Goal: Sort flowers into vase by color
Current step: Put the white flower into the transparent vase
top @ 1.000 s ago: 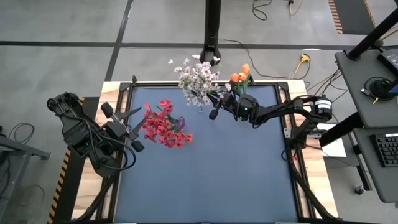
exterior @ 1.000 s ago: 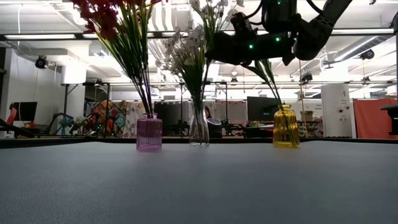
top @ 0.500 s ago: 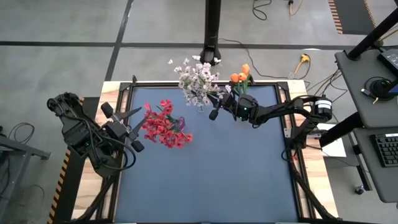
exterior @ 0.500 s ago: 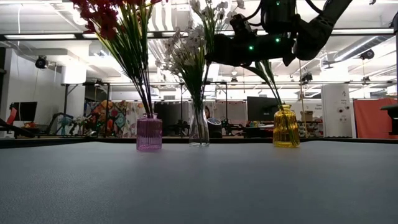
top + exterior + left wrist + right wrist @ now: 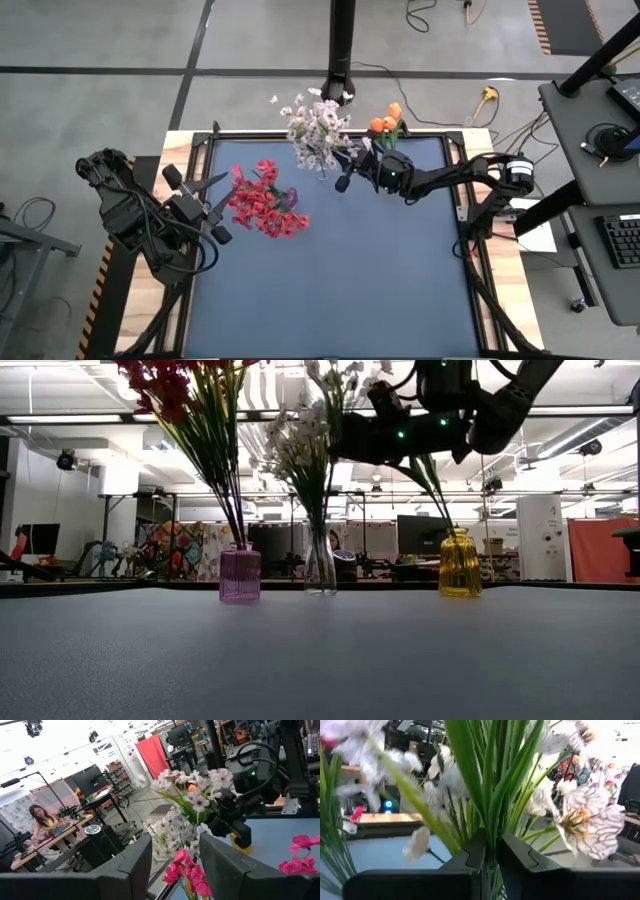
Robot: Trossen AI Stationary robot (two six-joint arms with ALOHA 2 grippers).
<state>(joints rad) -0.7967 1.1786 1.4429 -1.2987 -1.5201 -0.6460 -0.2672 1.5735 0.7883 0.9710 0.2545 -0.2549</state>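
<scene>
On the dark blue table (image 5: 330, 280) three vases stand in a row along the far side, and the flowers in them rise with their long stems roughly upright, fanning outward toward the blossoms. Nearest the left arm's fingers (image 5: 212, 209), the ribbed pink glass vase (image 5: 240, 573) holds the red-blossomed sprays (image 5: 262, 200), whose green stems lean apart as they climb and carry their red clusters at the top. The left fingers stand partly apart just beside those red blossoms, holding nothing, and in the left wrist view the two dark fingers (image 5: 131, 865) frame the pink-red petals and the white blooms beyond. Next along, the clear glass vase (image 5: 320, 568) holds the white and pale pink blossom sprays (image 5: 317, 132), stems close together at the neck and spreading above. The right arm's fingers (image 5: 350, 168) are up among these stems, above the vase, pinched nearly together on a green stem of a white-flowered spray (image 5: 492, 795); the right wrist view shows the stem running straight up from between the two dark fingers (image 5: 470, 857), with striped white petals off to one side. Farthest from the left fingers, the amber-yellow ribbed glass vase (image 5: 460, 564) holds the orange tulip-like buds (image 5: 386, 122) on green stems that lean toward the clear vase. Beyond the table, a person sits at a desk in the room.
</scene>
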